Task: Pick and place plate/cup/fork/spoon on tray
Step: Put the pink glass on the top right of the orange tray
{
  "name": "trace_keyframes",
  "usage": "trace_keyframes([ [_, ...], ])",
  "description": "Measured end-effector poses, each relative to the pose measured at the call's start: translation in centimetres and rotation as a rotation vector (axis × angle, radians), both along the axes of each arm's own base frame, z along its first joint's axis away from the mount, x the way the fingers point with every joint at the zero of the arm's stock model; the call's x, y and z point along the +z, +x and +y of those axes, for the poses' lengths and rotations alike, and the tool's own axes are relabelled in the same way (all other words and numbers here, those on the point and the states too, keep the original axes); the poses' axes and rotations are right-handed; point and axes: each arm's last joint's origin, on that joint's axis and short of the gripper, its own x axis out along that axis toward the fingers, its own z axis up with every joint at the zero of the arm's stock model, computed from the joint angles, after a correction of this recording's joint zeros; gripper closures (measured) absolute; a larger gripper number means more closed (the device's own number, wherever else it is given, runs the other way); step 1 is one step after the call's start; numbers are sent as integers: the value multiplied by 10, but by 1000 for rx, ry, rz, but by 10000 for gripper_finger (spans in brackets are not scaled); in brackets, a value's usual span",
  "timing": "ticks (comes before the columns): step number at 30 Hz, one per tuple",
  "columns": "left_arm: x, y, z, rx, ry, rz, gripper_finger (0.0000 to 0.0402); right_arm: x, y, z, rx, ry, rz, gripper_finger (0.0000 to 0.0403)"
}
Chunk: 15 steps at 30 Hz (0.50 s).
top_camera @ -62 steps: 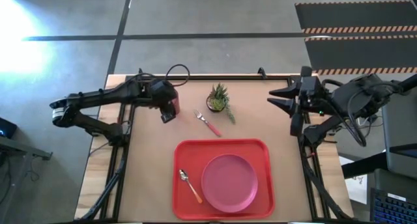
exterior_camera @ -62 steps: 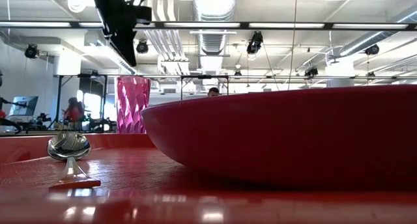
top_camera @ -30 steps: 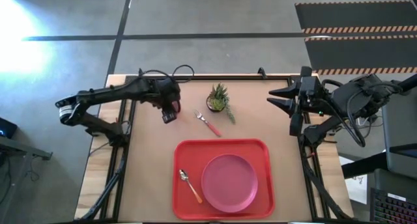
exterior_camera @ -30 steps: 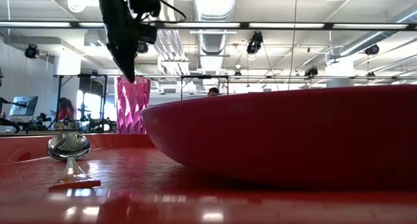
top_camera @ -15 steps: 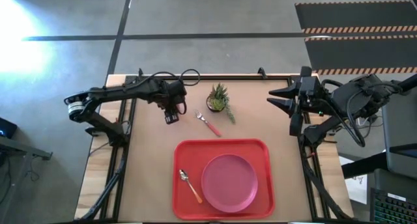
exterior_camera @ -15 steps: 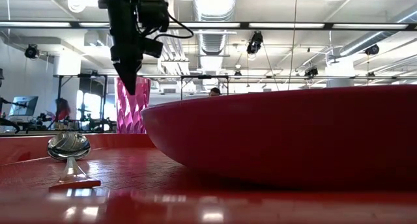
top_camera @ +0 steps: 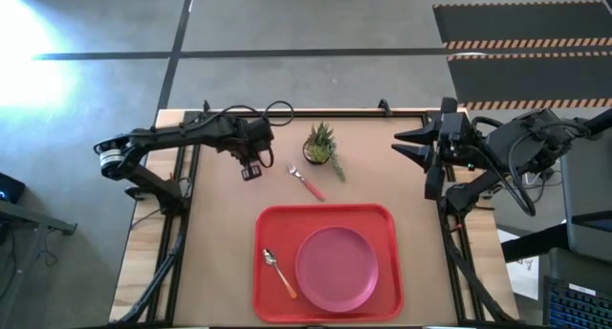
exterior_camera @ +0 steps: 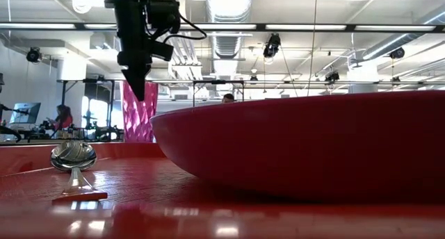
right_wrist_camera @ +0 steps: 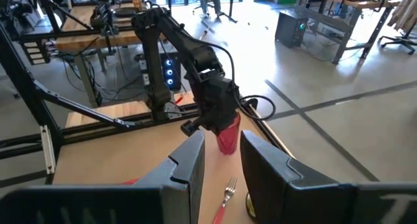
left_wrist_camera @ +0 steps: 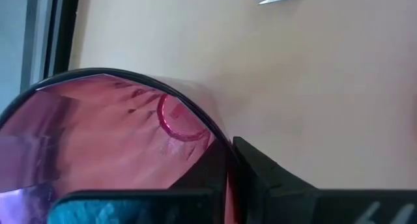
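Left gripper [top_camera: 251, 166] is being held over the far-left part of the table [top_camera: 220, 243], clenched on the cup [left_wrist_camera: 124, 139]. In the left wrist view one dark finger [left_wrist_camera: 273, 178] is being pressed against the cup's outer wall while the other is sitting inside the rim. In the high view the cup is mostly being hidden under the gripper; in the low view the cup [exterior_camera: 139, 112] is being seen standing upright behind the tray's far rim, with the gripper coming down onto it from above. In the right wrist view the cup [right_wrist_camera: 228, 138] is being seen under the left arm's wrist.

Right gripper [top_camera: 409, 145] is being parked over the right part of the table, nothing held; its fingers [right_wrist_camera: 189, 162] are being kept partly apart.

The tray [top_camera: 277, 224] is lying at the near middle of the table. The plate [top_camera: 337, 269] is sitting on its right half. The spoon [top_camera: 278, 272] is lying on the tray's left half, just beside the plate, bowl pointing away from the near edge.

The fork [top_camera: 306, 182] is lying on the bare table between cup and tray, tines toward the far-left, just beside a small potted plant [top_camera: 322, 143].
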Motion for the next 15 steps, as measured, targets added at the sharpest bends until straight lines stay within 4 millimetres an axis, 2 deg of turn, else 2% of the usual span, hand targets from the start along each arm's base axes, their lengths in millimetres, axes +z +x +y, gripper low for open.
trace_keyframes([
  [3,4,2,-1,-7,-14,-19,400,0,0,0,0,0,0,314],
  [6,16,5,-3,-20,-10,-55,400,0,0,0,0,0,0,314],
  [11,60,10,-10,-52,35,-182,401,0,-1,-1,-3,-5,6,314],
  [15,104,16,-25,-114,57,-280,401,1,-6,-4,-26,-12,-2,314],
])
